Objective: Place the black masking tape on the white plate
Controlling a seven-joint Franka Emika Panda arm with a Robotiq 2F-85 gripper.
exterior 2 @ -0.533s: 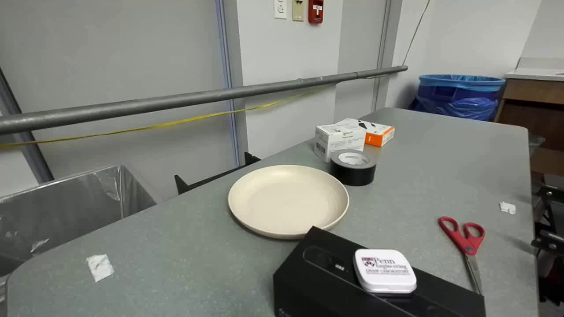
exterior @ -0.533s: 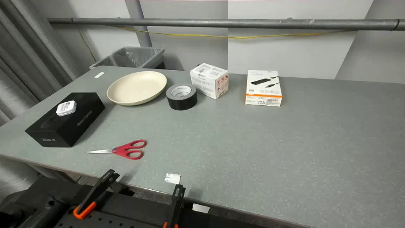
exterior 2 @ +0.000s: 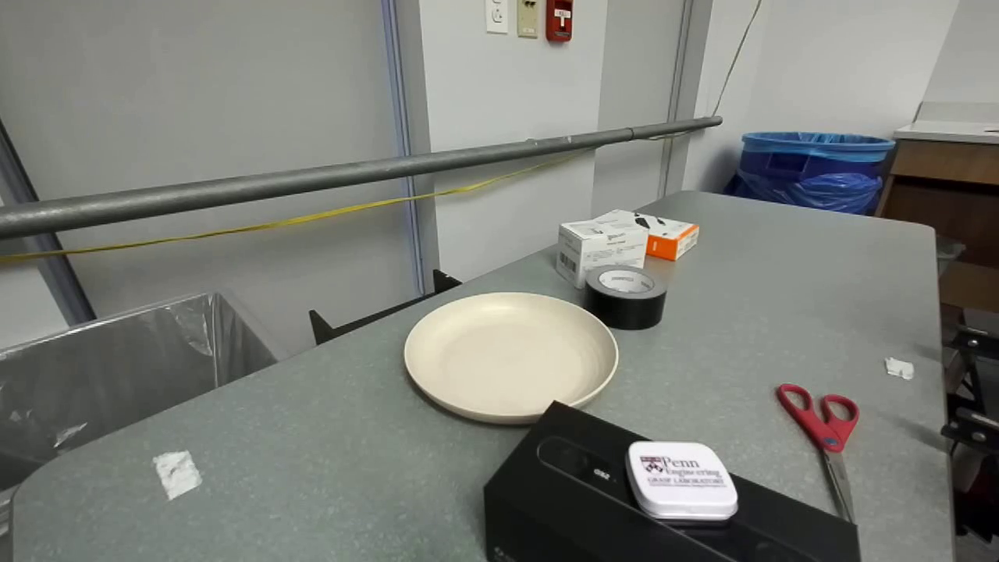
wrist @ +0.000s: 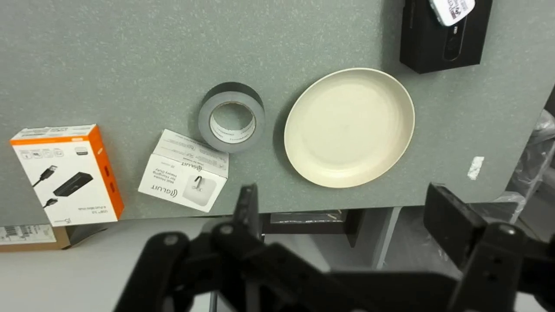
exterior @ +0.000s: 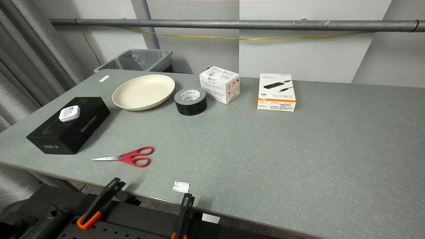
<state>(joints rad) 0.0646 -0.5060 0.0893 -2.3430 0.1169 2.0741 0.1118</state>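
In the wrist view you have the pincer spread wide, its fingers well apart; behind them its body is blurred and runs out of the frame. The tape lies flat on the tabletop between the plate and the white box, not yet on the plate; whether it touches the box, you cannot tell. In an exterior view the tape hides a corner of that box, which covers part of the hub box. The lower edge there crops the black box beneath its tin, and in the wrist view the upper edge crops both. The scissors show near the black box in both exterior views.

The grey tabletop is speckled, with white scraps. Behind it a metal pipe and a yellow line run along a pale wall. The tabletop hides the lower part of a lined bin; past the far end stands a blue bin, and a curtain runs out of frame.
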